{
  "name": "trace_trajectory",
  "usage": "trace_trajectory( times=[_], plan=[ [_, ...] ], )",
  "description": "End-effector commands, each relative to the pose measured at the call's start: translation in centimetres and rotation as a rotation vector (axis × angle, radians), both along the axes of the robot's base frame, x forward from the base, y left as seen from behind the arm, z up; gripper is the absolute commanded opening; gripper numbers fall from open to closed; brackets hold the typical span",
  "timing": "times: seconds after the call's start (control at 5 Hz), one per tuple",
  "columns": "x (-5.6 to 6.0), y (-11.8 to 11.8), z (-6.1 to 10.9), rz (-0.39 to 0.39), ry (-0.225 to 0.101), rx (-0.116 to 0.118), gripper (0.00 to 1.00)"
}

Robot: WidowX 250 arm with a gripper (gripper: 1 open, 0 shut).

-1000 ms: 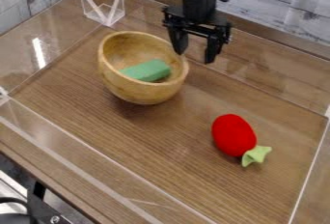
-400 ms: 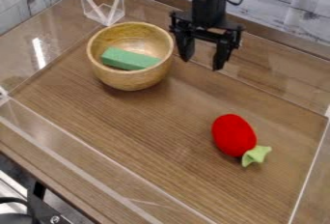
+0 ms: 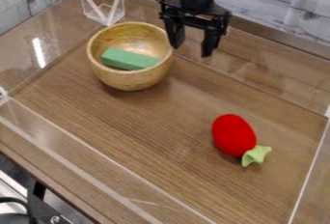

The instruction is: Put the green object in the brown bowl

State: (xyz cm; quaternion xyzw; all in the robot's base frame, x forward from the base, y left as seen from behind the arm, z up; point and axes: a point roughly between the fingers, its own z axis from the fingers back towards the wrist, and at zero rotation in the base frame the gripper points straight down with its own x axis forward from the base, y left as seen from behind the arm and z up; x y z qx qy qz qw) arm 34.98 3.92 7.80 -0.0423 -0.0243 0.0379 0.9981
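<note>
flat green object (image 3: 129,59) in grainy round brown bowl (image 3: 108,78) (thick-walled), hand (image 3: 192,39) released

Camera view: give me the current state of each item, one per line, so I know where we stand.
green object: lying flat inside the bowl, free of the pincer.
brown bowl: upright on the table, holding the green object.
pincer: open, empty, pointing down, beside the bowl's right rim.
red strawberry toy: lying on its side on the table, well apart from the bowl.
</note>
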Motion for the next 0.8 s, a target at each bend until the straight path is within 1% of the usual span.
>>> trace_trajectory(
  times=[0.0,0.4,0.6],
  plan=[
    [0.6,0.9,3.3,-0.051,-0.09,0.018,1.0],
    [0.6,0.5,3.0,-0.113,-0.069,0.024,1.0],
    [0.3,0.5,2.3,-0.129,-0.057,0.026,1.0]
  ],
)
